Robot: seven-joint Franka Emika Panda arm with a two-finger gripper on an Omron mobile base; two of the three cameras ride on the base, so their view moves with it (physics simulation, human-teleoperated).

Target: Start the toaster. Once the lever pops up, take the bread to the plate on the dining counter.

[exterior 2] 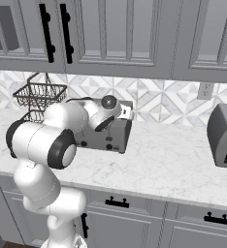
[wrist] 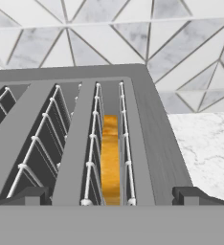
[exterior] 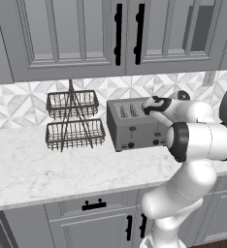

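Here, boxy grey metal toaster [exterior: 135, 123] at frame centre on veined marble tabletop [exterior: 38, 167]. Golden-crusted bread [wrist: 110, 160] seated in right wire-lined slot. End effector [wrist: 111, 195] spread wide above, empty.

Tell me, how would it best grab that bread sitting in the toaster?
Probably by the bread's golden top edge, coming straight down into the toaster's slot. The slice stands upright between wire guides, so just its thin top is exposed. The open gripper hangs above it.
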